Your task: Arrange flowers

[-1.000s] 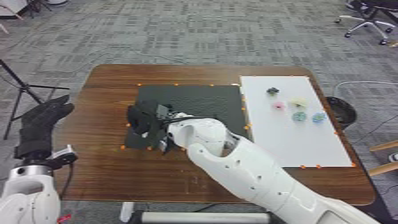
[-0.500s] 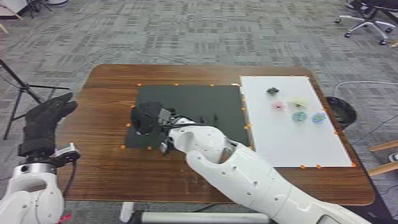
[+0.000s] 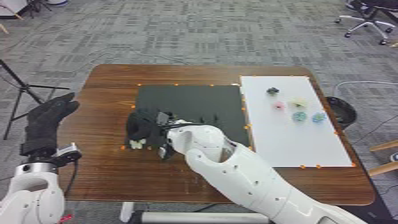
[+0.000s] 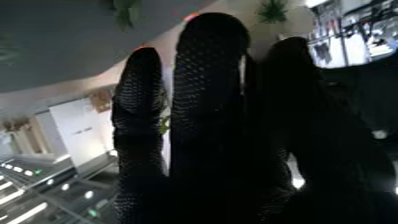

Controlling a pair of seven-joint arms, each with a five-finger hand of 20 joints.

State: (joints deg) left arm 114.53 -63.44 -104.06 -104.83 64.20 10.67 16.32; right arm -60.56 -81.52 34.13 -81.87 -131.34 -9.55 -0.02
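Black-gloved right robot hand (image 3: 140, 125) low over dark mat (image 3: 178, 95), near-left part. Pale flower (image 3: 137, 144) at its near side, apparently touching; long axis hidden. Can't tell if gripped. Right is the nearer hand; left robot hand (image 3: 46, 120) open beyond the table's (image 3: 107, 172) left edge. Next placement probably turns on that near-side offset.

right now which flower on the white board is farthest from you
The dark flower, nearest the far edge; the pink one, yellow one and two bluish ones lie closer.
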